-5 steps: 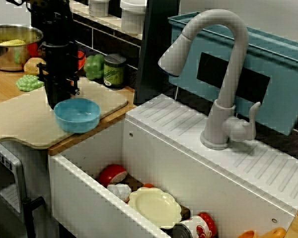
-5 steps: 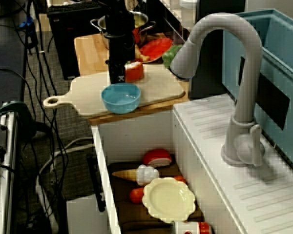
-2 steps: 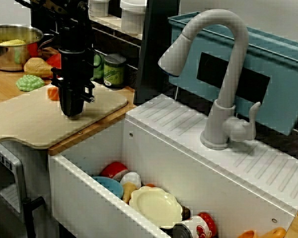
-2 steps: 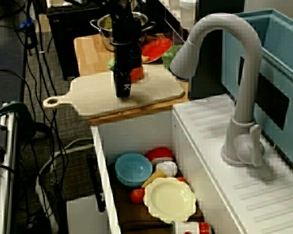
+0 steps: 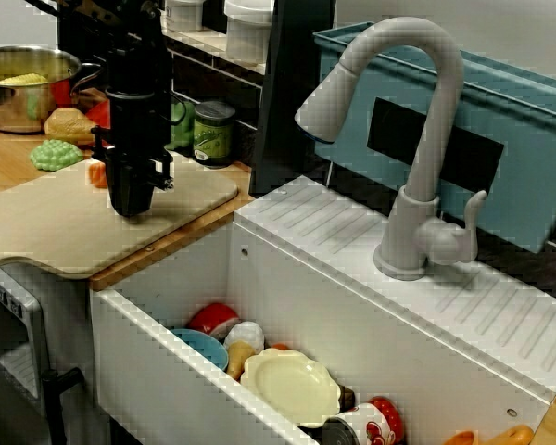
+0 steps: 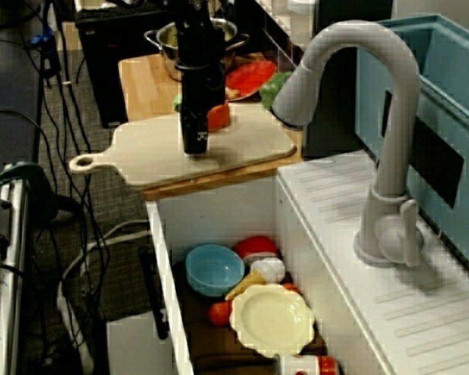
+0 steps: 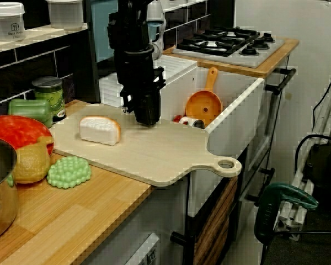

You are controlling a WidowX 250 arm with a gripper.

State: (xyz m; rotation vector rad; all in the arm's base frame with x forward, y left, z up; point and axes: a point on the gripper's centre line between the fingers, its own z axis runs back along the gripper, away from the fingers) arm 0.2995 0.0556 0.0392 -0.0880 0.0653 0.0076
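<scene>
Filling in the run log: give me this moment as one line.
jaws: over cutting board, open/shut unclear | nearest: toy bread on board | sink: blue bowl, yellow plate

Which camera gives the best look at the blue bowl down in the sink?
The view along the sink from its end: the blue bowl shows whole, rim and hollow, beside the yellow plate. The view facing the faucet catches only part of its rim behind the sink front wall. The view from the counter hides it.

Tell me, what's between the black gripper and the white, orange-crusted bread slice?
Only bare beige cutting board separates gripper and slice, in the counter-side view.
</scene>
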